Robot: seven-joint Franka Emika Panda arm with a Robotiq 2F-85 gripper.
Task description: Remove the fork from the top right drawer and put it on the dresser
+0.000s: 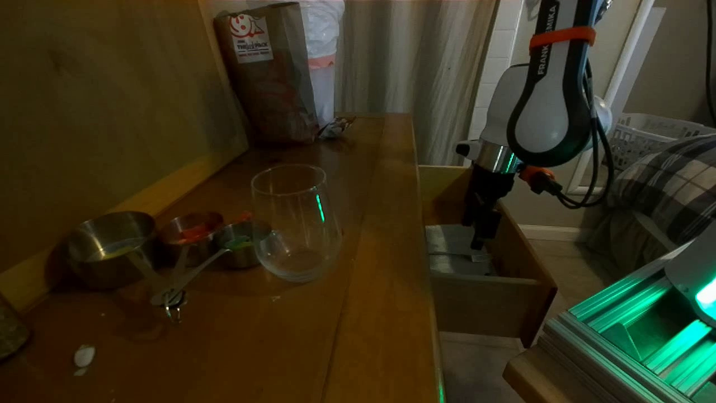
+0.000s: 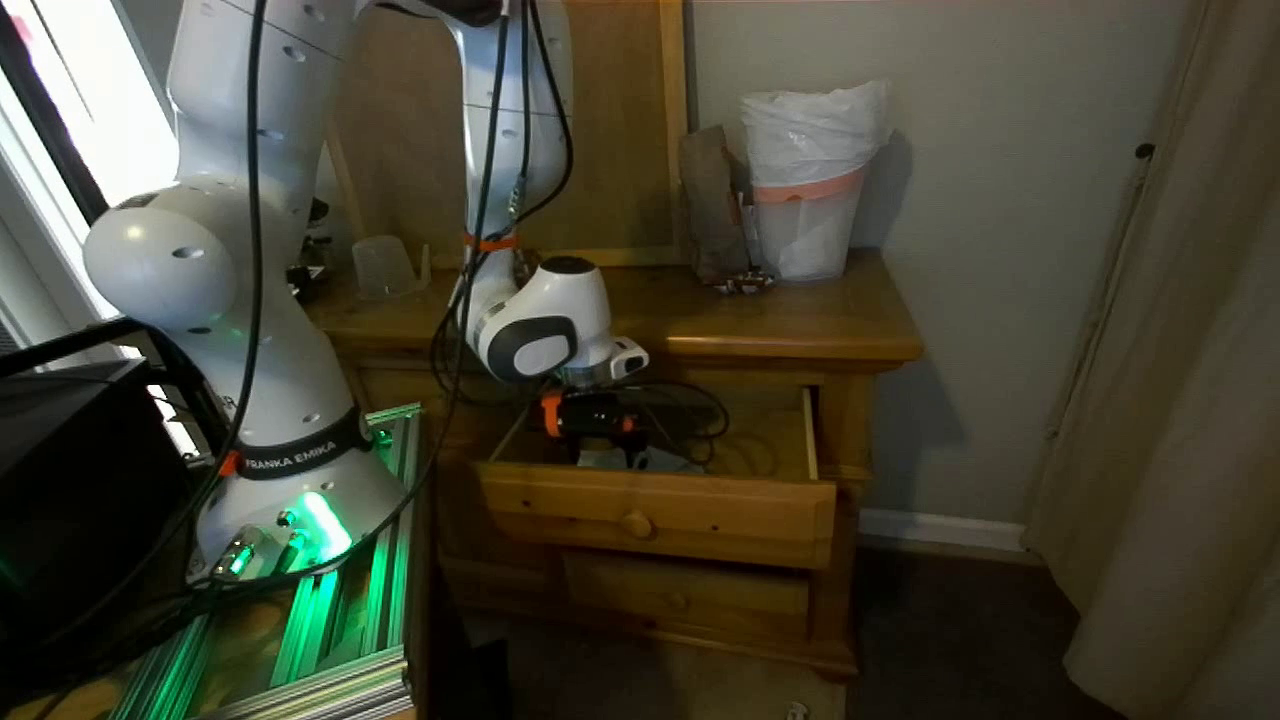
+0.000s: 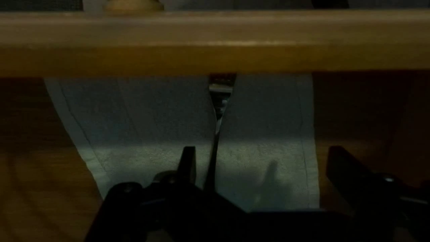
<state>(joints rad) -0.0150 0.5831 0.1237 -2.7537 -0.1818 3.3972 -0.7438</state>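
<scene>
White FRANKA EMIKA arm [image 2: 285, 375], claw [image 3: 262, 158] above fork [image 3: 219, 117]

You see fork [image 3: 220, 97]: smooth metal, shiny at head. Sheet [image 3: 265, 117] beneath: matt, faintly textured; cloth or paper, you cannot tell which. Your gripper [image 3: 262, 154]: mostly matt. Drawer [image 2: 720, 510]: wood, smooth outside, soft sheen. Dresser [image 1: 386, 252]: wood, smooth and glossy on top. Also before you: clear smooth drinking glass [image 1: 293, 235], shiny metal measuring cups [image 1: 106, 263], matt paper bag [image 1: 268, 84], thin crinkled plastic liner [image 2: 815, 130], matt cloth curtain [image 2: 1180, 420].

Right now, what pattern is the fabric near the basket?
Plaid, dark on pale; the fabric shows best in an exterior view.
</scene>
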